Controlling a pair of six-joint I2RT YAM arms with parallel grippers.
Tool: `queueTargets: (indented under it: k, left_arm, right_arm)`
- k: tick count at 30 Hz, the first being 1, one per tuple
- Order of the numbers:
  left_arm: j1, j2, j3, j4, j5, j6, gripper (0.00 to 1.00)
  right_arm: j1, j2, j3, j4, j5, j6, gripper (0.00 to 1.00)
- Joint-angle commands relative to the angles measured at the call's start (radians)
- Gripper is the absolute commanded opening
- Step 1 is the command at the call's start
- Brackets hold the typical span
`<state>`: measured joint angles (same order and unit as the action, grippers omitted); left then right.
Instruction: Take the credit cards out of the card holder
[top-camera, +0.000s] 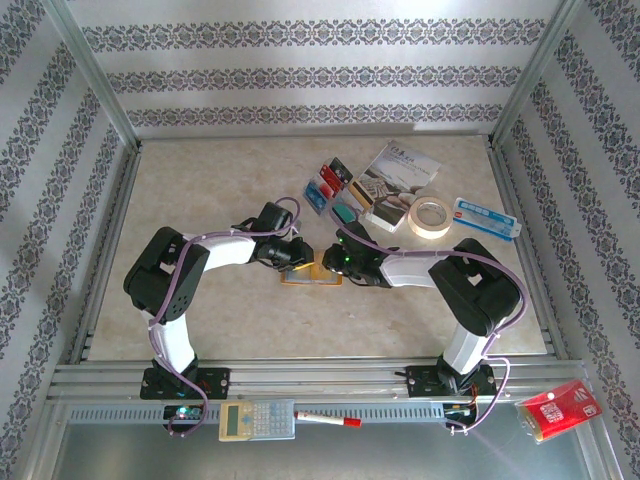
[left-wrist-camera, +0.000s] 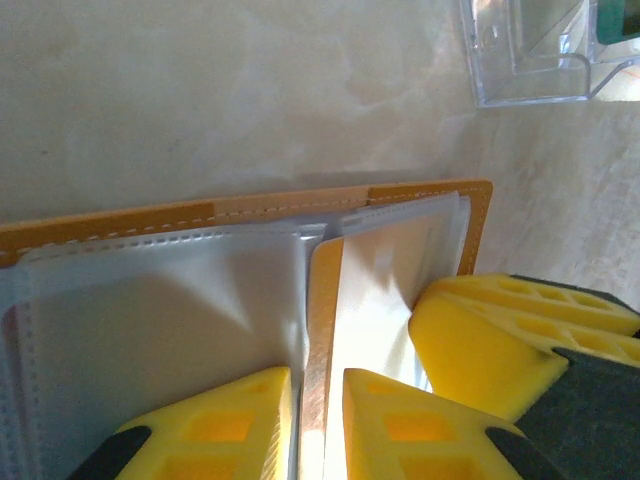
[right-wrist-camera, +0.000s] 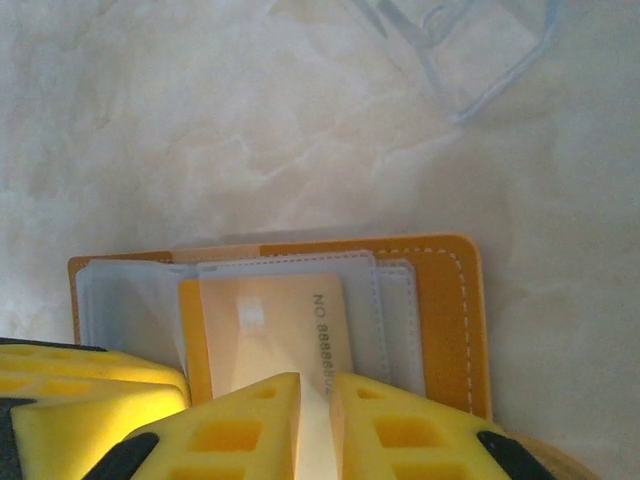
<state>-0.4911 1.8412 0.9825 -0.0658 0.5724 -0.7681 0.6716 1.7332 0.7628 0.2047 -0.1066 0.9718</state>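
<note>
Left end effector (left-wrist-camera: 318, 420) is part open at the open card holder (left-wrist-camera: 100, 225) mid-bench; right end effector (right-wrist-camera: 315, 420) grips a tan credit card (right-wrist-camera: 275, 320), which likely needs pulling straight out next.

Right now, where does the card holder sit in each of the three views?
Top external: card holder at centre, between left gripper and right gripper.
Left wrist: lower half, open, clear sleeves showing.
Right wrist: lower centre, a tan card in its sleeve.
Shared landmark: the marbled beige table around it.
</note>
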Motion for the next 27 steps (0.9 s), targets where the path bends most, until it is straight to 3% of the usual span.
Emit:
queueTargets:
  k: [1, 16, 27]
  left_arm:
    - [-0.011, 0.038, -0.001, -0.008, -0.021, -0.008, 0.22]
    - [-0.012, -0.005, -0.021, 0.077, 0.111, -0.028, 0.18]
    - [-0.002, -0.030, -0.021, 0.035, 0.060, 0.009, 0.07]
  right_arm:
    - [0.014, 0.002, -0.045, -0.066, -0.047, 0.049, 0.21]
    - [0.015, 0.009, -0.043, -0.064, -0.041, 0.048, 0.21]
    - [0.012, 0.010, -0.049, -0.061, -0.032, 0.045, 0.21]
